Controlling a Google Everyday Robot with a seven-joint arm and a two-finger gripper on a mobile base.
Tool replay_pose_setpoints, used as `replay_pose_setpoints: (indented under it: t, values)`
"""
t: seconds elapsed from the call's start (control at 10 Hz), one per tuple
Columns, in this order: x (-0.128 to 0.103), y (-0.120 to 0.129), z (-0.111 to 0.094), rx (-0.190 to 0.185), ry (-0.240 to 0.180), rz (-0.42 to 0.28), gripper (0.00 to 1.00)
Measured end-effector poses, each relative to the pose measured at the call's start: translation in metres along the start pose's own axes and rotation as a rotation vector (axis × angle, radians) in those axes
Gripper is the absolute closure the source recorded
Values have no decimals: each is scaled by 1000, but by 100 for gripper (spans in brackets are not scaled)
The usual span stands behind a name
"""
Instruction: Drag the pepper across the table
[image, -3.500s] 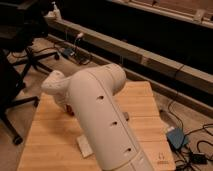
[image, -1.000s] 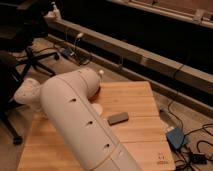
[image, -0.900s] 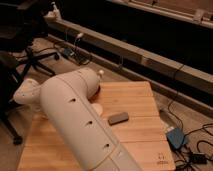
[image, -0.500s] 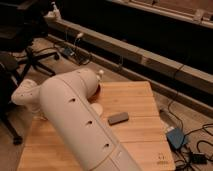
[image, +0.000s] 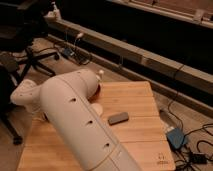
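My white arm (image: 75, 117) lies across the left half of the light wooden table (image: 142, 100), with its elbow (image: 24, 95) past the table's left edge. The gripper is hidden behind the arm, somewhere over the table's far left part. The pepper is hidden as well. At the arm's upper edge a sliver of a reddish-brown rounded object (image: 97, 89) shows, and a small white tip (image: 100, 73) sticks up just behind it.
A dark grey flat block (image: 118, 118) lies near the table's middle. An office chair (image: 25, 57) stands to the far left. Cables and a blue box (image: 175, 136) lie on the floor to the right. A long dark ledge (image: 150, 62) runs behind the table.
Since 3.5 s ago the arm has swung down and to the left, uncovering the grey block. Over the last second it has barely shifted.
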Motion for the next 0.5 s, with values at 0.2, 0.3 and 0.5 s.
replay_pose_setpoints:
  t: [0.2, 0.3, 0.5]
  values:
    - [0, 1, 0, -6, 2, -5, 66]
    - [0, 0, 0, -7, 4, -4, 57]
    - [0, 0, 0, -7, 4, -4, 54]
